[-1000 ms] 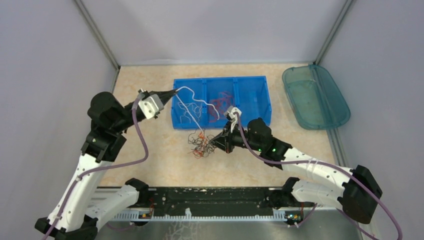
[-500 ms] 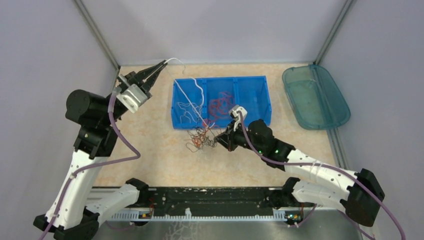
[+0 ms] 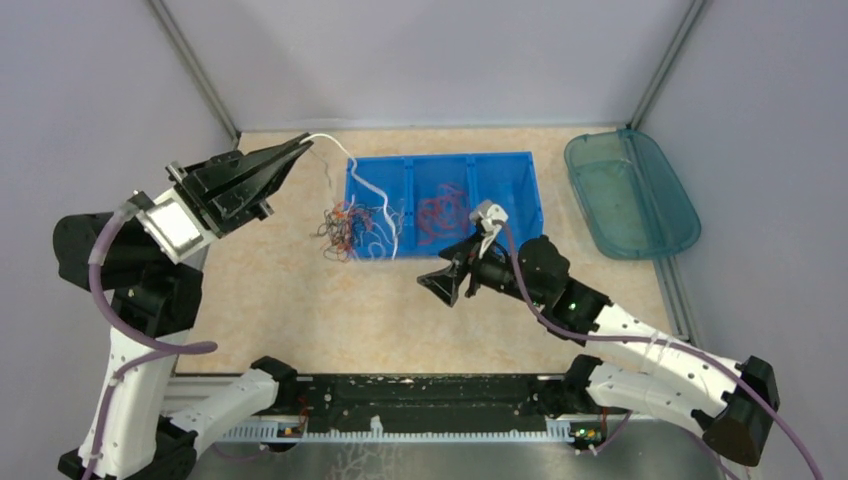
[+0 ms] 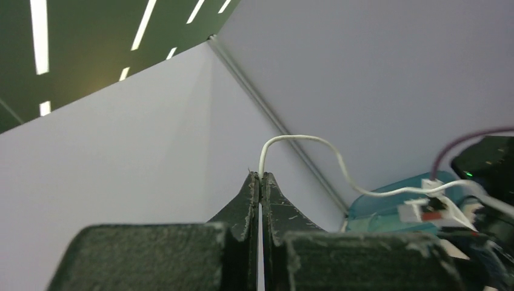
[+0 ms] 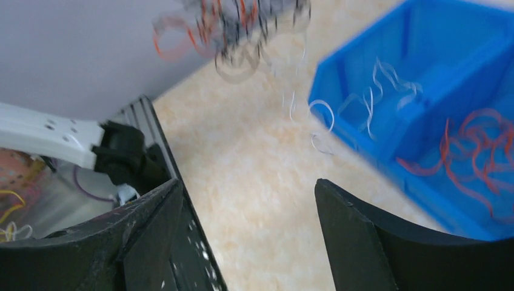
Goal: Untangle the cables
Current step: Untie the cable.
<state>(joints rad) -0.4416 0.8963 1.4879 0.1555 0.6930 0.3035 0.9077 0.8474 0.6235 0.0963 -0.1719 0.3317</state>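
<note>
Left gripper (image 3: 303, 147): jaws closed on one white cable (image 3: 328, 141). The cable tangle (image 3: 347, 224) hangs from it at the left wall of the blue three-compartment bin (image 3: 440, 158). Right gripper (image 3: 443, 285): jaws spread wide, empty, near the bin's front. Teal tray (image 3: 630, 195) at far right. Beige speckled tabletop (image 3: 300, 300); grey enclosure walls (image 3: 420, 60).

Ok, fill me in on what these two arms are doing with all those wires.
The left gripper is shut partway along a white wire and holds it up high. A clump of black, red and white wires appears to hang from that wire by the left end of the blue bin. The right gripper is open and empty above the table, in front of the bin. Loose red wires lie in the bin's middle section.
</note>
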